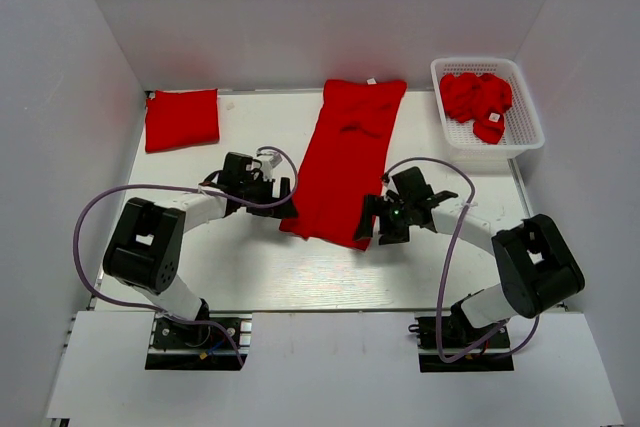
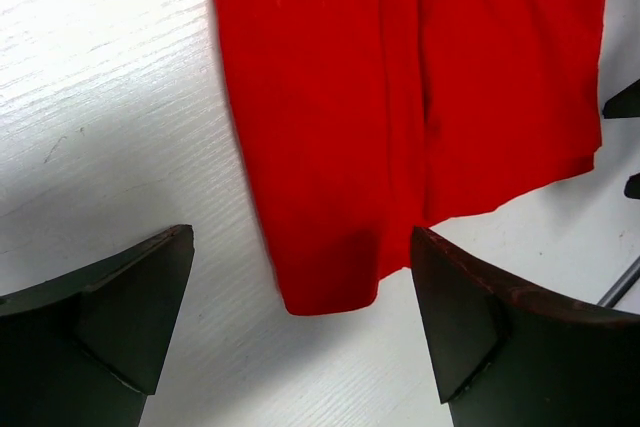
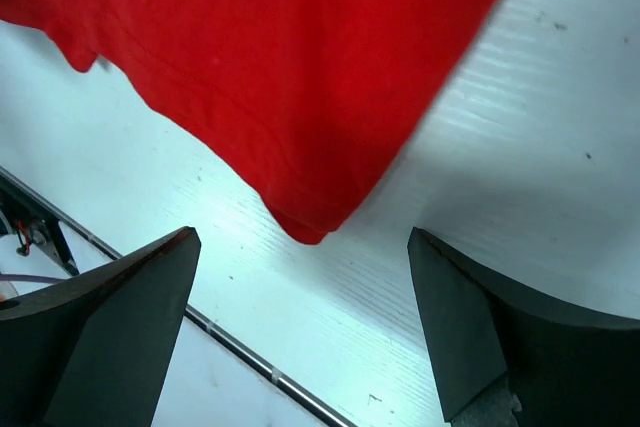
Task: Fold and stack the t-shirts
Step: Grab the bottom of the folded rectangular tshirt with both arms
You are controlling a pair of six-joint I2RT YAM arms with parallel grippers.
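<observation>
While the left claw (image 1: 287, 199) and right claw (image 1: 361, 221) gape wide, the t-shirt (image 1: 345, 162) overruns both wrist views

no writing could be read anywhere. the white tag (image 1: 494, 120) on the t-shirts (image 1: 472, 95) inside the basket (image 1: 525, 117) was too small to read.
</observation>
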